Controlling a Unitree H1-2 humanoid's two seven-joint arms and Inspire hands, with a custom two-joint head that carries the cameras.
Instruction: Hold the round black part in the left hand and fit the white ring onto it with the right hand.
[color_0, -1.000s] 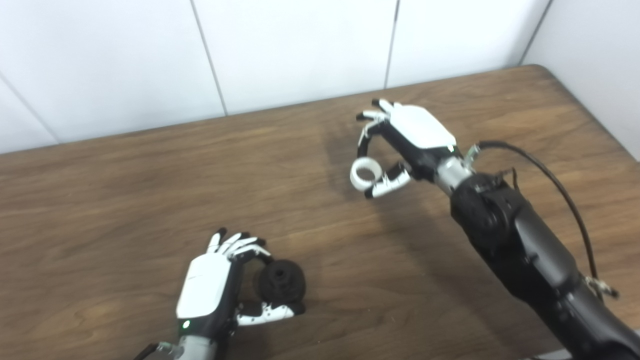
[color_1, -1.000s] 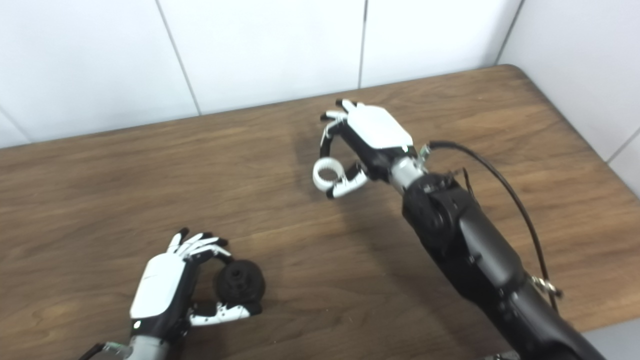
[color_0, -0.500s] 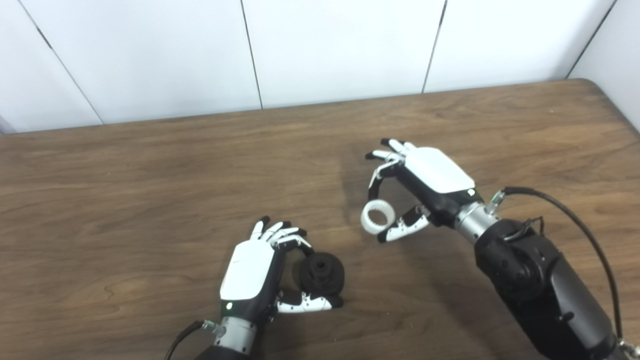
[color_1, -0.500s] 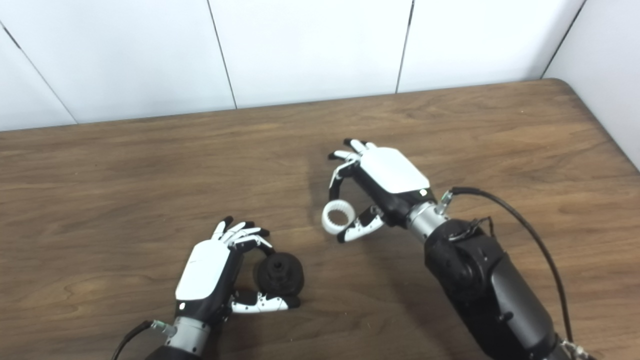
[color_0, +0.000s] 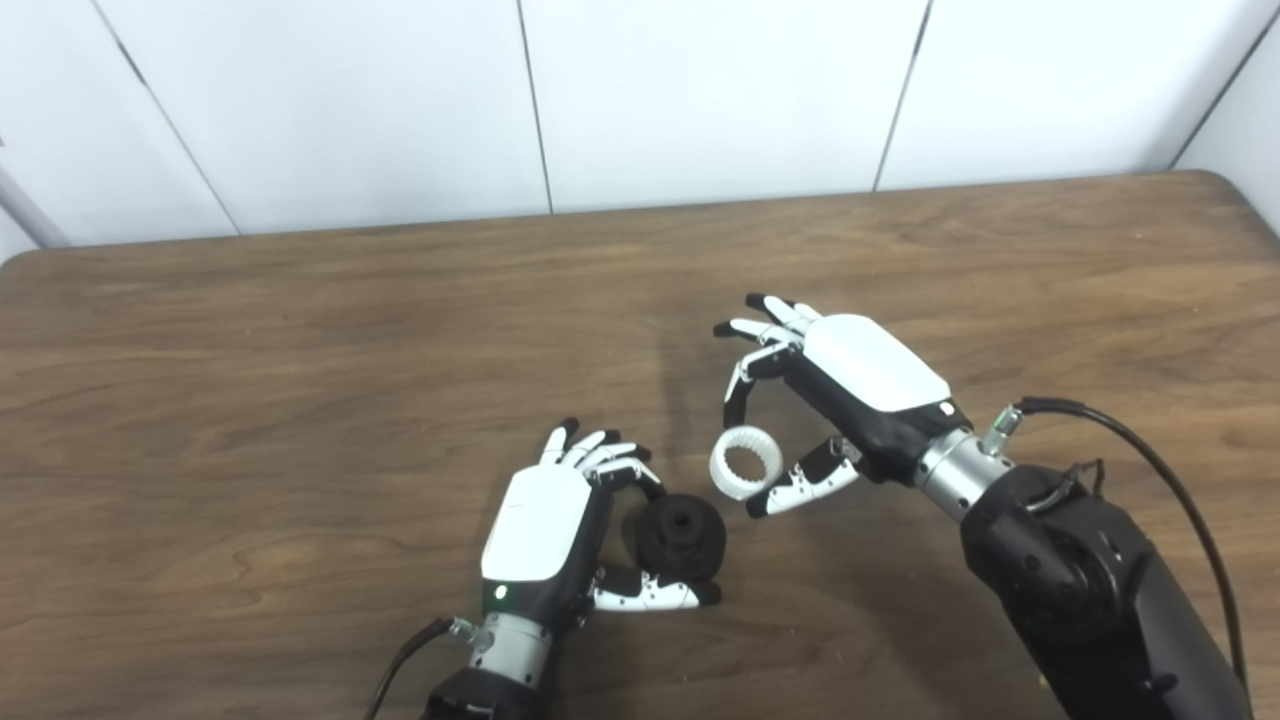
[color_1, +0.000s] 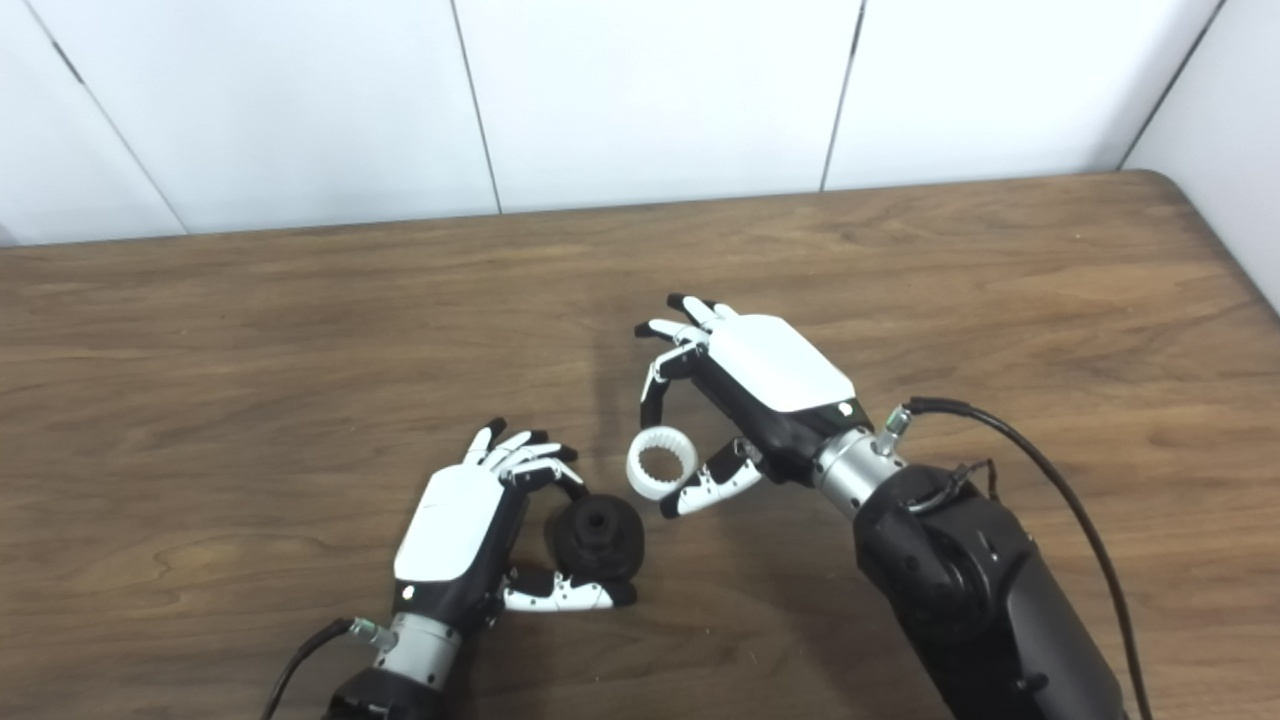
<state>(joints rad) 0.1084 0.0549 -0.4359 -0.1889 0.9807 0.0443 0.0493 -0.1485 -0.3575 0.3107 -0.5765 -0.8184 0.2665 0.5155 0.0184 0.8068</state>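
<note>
Nearest, the left hand has its fingers and thumb curled around the round black part, low over the wooden bench. Just beyond and right of those fingers, the right hand pinches the white ring between thumb and forefinger, other fingers spread, ring apart from the part.
</note>
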